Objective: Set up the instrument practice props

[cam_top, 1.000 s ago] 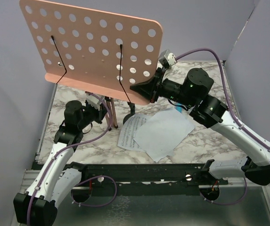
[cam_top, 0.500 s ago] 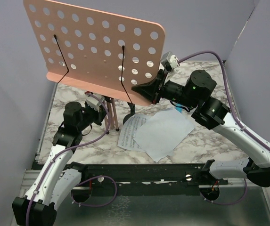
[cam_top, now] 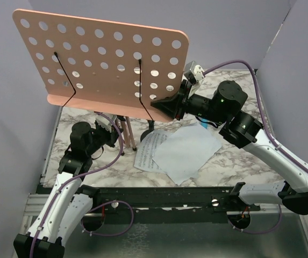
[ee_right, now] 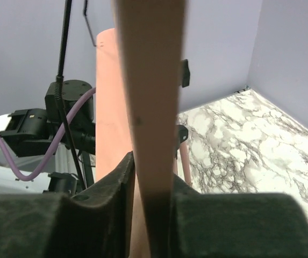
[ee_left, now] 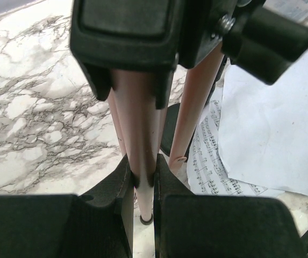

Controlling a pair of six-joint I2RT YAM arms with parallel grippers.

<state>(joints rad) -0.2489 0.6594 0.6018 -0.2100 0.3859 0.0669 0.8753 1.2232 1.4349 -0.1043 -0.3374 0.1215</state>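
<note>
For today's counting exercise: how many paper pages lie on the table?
2. One page printed with music notes lies beside the legs of the pink stand; a plain white page overlaps its right edge in the top view. Another could be hidden beneath them.

The pink music stand (cam_top: 100, 64) has the left end of its board swung down and to the left, and it looks wider now. The left gripper (cam_top: 115, 132) sits a little further down the frame.
</note>
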